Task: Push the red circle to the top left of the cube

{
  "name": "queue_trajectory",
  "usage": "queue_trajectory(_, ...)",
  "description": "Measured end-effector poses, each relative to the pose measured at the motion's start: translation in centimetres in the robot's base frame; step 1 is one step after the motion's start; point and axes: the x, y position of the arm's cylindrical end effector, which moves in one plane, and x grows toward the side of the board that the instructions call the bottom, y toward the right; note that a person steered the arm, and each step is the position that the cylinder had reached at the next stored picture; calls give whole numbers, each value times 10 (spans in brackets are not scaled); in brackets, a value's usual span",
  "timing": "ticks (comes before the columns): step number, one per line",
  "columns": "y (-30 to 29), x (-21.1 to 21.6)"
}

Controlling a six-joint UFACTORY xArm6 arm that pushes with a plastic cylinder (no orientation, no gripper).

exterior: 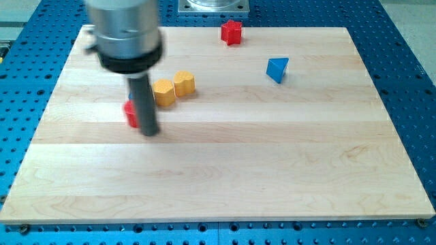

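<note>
The red circle (130,113) lies on the wooden board's left half, partly hidden behind my rod. My tip (150,132) rests on the board just right of and slightly below it, touching or nearly touching. Two yellow blocks sit side by side above right of the tip: a rounder one (163,92) and a hexagon-like one (184,83). A blue triangle-shaped block (276,69) sits at the upper right. A red star-shaped block (231,32) lies near the board's top edge. No block clearly reads as a cube.
The wooden board (225,170) lies on a blue perforated table (409,41). A metal mount plate (213,6) shows at the view's top centre. The arm's grey and black housing (127,34) hangs over the board's upper left.
</note>
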Motion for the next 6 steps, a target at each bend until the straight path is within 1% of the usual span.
queue_trajectory(1, -76, -10)
queue_trajectory(2, -76, -55)
queue_trajectory(3, -38, -59)
queue_trajectory(4, -99, -26)
queue_trajectory(5, -51, -21)
queue_trajectory(6, -7, -35)
